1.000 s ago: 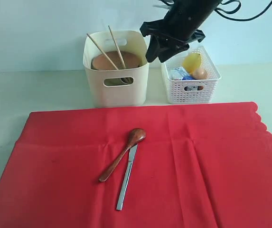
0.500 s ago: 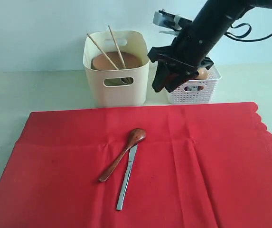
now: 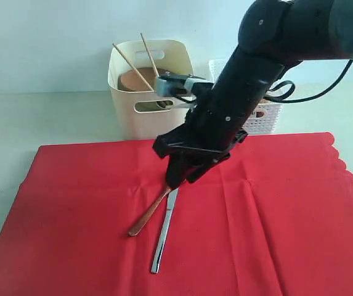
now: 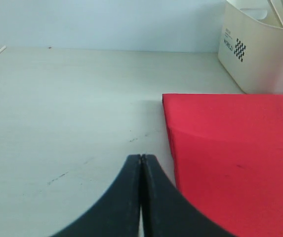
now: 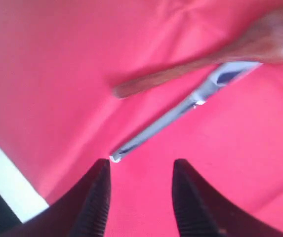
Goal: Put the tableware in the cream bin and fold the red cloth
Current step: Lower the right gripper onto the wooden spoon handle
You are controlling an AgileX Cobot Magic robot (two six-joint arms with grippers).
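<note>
Jaws on my left gripper (image 4: 141, 163) are pressed flat together on nothing, parked above bare table (image 4: 57, 108) just off the left edge of the cloth (image 4: 230, 163). Further along, the bin (image 3: 136, 123) stands behind the cloth with the chopsticks (image 3: 133, 66) and plate (image 3: 129, 83) inside (cup and bowl I cannot see). Mid-cloth lie the spoon (image 3: 146, 217) and knife (image 3: 162, 237), side by side. My right gripper (image 3: 179, 176) hangs low over the spoon's bowl end, jaws parted and empty; the wrist view shows both pieces lying free of my fingertips. I judge the step in hand is fetching this cutlery, with folding not yet begun. Next I need to settle on one piece, straddle its handle squarely, drop until my fingers meet the cloth, and close without pinching fabric or dragging its neighbour. Rightmost, behind my arm, sits the basket (image 3: 265, 120).
</note>
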